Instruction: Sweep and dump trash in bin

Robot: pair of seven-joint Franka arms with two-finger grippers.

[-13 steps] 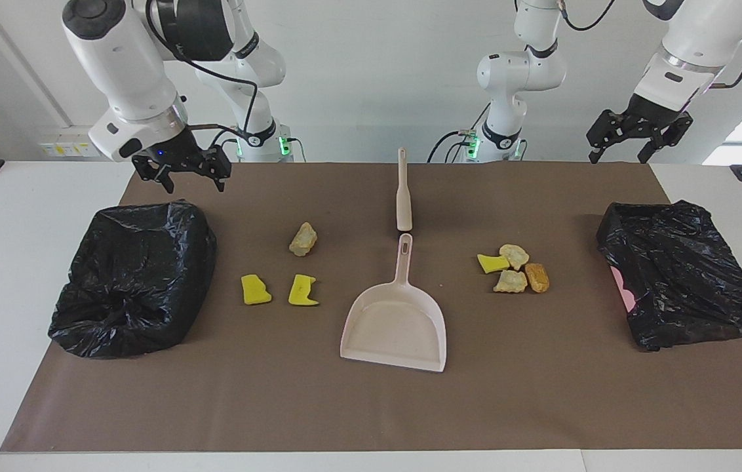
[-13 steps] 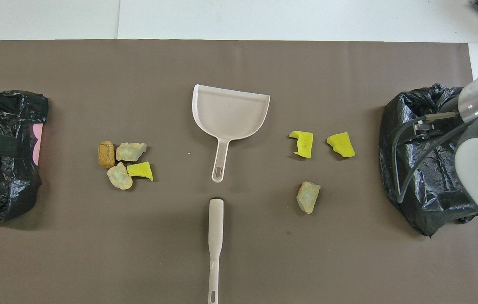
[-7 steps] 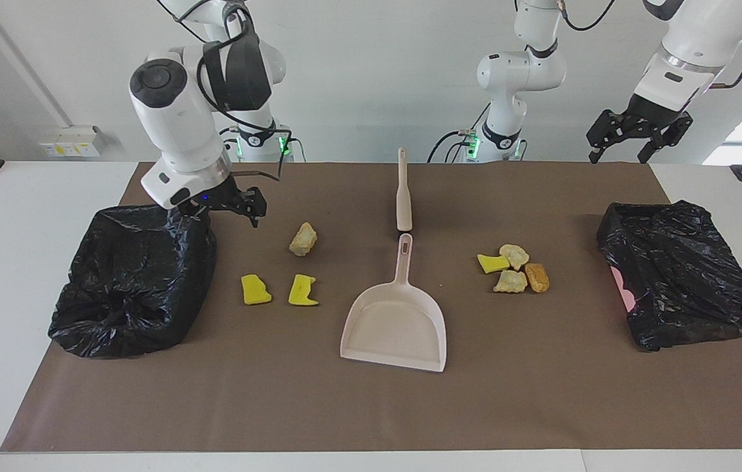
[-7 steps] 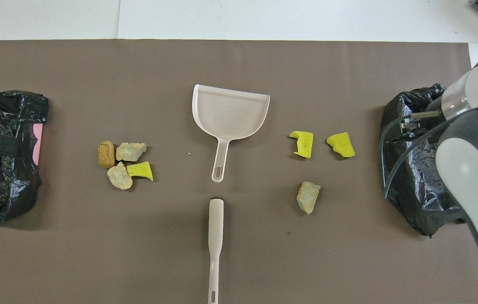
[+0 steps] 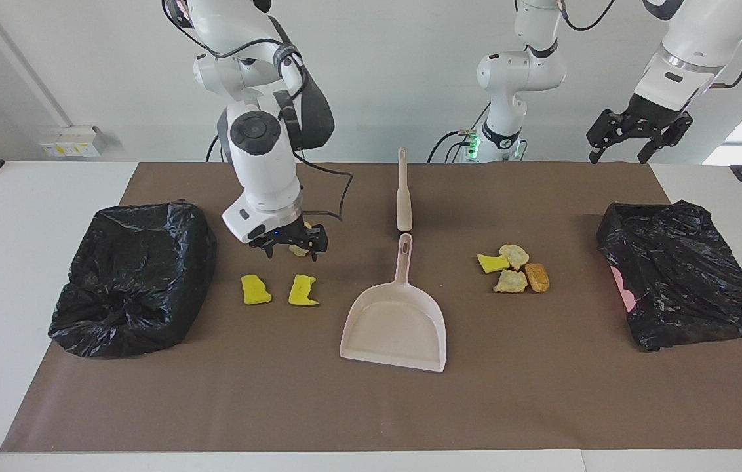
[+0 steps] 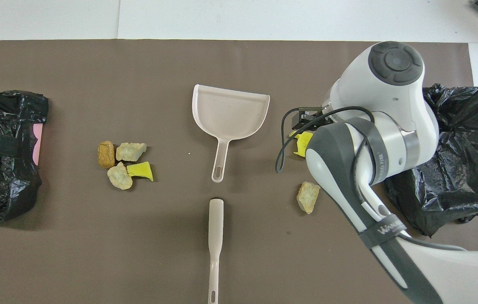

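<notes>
Overhead view: bare dustpan (image 6: 245, 105)

Your right gripper (image 5: 292, 250) hangs well above the mat, wrist pointing straight down, fingers spread and empty. Your left gripper (image 5: 636, 139) waits raised at its own end, jaws apart.

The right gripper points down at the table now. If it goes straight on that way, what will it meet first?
Probably the yellow scrap right beneath the right gripper, whose jaws are open and hang well above it. The beige lump lies nearer to the robots, off that line. How high it hangs is hard to judge.
</notes>
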